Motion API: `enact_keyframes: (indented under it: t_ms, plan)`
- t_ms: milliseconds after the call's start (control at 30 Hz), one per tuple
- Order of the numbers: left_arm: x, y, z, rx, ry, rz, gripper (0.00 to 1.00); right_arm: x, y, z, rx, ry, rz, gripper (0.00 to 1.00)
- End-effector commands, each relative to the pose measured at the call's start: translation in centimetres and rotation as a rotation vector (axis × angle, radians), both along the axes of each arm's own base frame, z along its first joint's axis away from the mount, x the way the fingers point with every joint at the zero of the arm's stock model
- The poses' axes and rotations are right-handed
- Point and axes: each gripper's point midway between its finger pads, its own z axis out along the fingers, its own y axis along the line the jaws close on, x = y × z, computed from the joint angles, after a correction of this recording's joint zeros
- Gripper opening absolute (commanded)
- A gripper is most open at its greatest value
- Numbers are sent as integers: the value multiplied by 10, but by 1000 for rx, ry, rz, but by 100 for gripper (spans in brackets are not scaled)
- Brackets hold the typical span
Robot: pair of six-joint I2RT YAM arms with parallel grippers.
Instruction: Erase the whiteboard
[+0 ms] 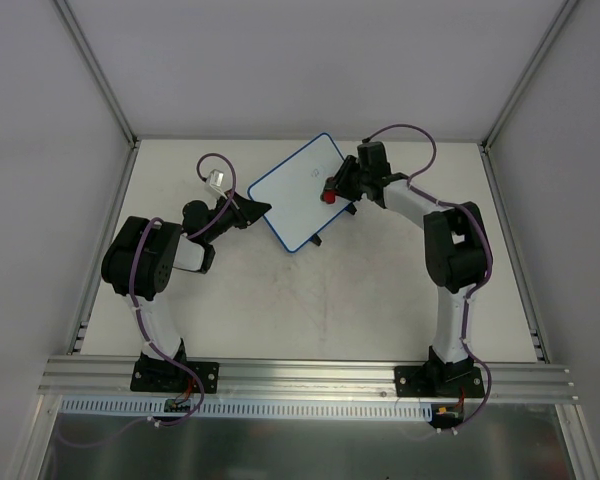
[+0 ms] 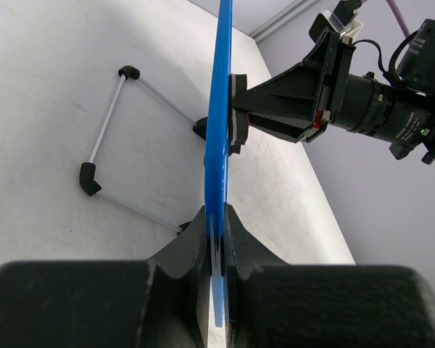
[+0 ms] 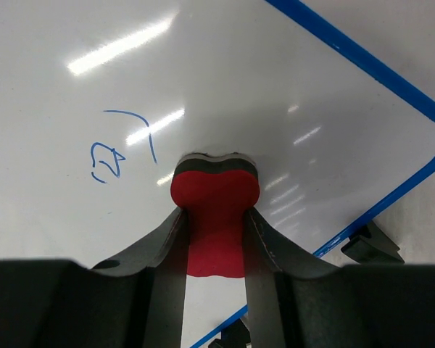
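The whiteboard (image 1: 292, 200), white with a blue rim, stands tilted at the table's middle back. My left gripper (image 1: 261, 211) is shut on its left edge; in the left wrist view the blue rim (image 2: 219, 109) runs edge-on between the jaws of that gripper (image 2: 217, 230). My right gripper (image 3: 215, 217) is shut on a red bone-shaped eraser (image 3: 215, 206), whose dark felt end presses on the white face (image 3: 261, 80). A small blue scribble (image 3: 116, 152) lies just left of the eraser. From above, the eraser (image 1: 328, 196) sits on the board's right part.
The board's wire stand with black feet (image 2: 105, 141) rests on the table behind the board. Another black foot (image 3: 370, 246) shows below the board's right corner. White walls and metal rails enclose the table (image 1: 310, 300).
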Motion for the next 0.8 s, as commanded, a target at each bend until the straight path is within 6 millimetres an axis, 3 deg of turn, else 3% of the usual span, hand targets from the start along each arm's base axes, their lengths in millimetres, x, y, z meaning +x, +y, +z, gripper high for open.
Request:
enact_keyframes:
  t_ms: [0, 300, 500, 600, 767]
  plan:
    - [-11, -6, 73, -31, -378, -46, 0, -2, 6, -10, -48, 21, 30, 0]
    - [-17, -12, 71, -28, -378, -59, 0, 5, 53, 46, -151, -197, 184, 0]
    - [-19, -14, 71, -24, -382, -62, 0, -6, 92, 67, -165, -293, 318, 0]
    - [-20, -14, 71, -22, -384, -60, 0, -5, 95, 70, -172, -309, 328, 0]
    - [-21, -15, 71, -21, -384, -62, 0, 4, 83, 65, -146, -274, 280, 0]
